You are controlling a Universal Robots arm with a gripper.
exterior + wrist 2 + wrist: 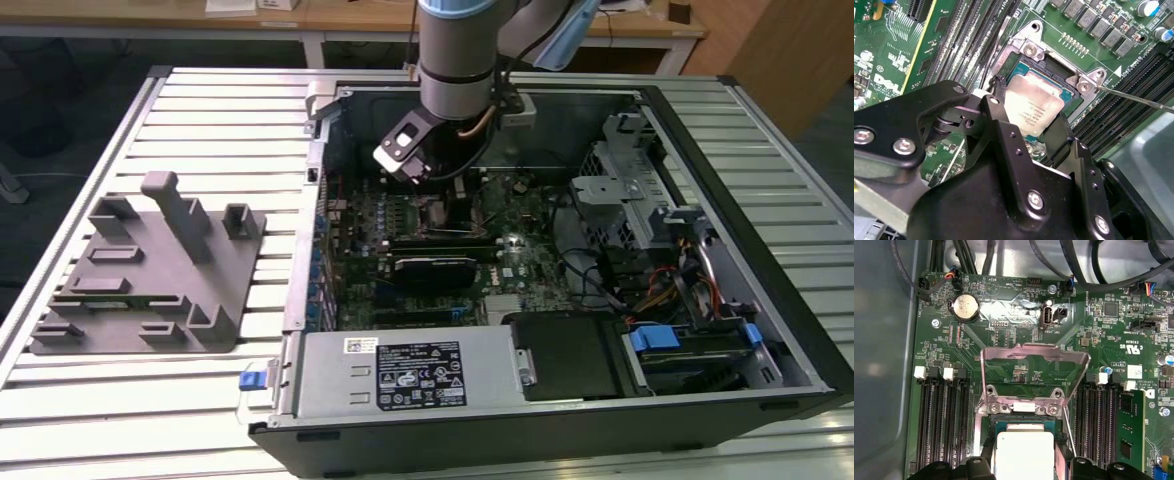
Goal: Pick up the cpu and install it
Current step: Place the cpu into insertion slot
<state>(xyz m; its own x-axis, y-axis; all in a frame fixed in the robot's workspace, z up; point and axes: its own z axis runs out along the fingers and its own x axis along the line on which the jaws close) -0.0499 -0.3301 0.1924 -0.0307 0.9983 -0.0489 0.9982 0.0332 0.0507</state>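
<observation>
In both wrist views the cpu (1035,102) (1024,454), a flat silvery square with a thin rim, sits at the open socket (1056,65) of the green motherboard (1004,335). My gripper (1030,110) is shut on it, with a black finger (998,95) against one side and a second against the opposite side. The socket's metal load plate (1034,367) stands flipped up behind the cpu. In the exterior view the arm reaches straight down into the computer case (747,110), with the gripper (430,192) low over the board.
A thin socket lever (1139,98) sticks out beside the socket. Memory slots (944,420) flank it, one holding a green module (1131,432). A grey fixture tray (147,270) lies at the exterior view's left. Cables and a drive cage (641,190) fill the case's right side.
</observation>
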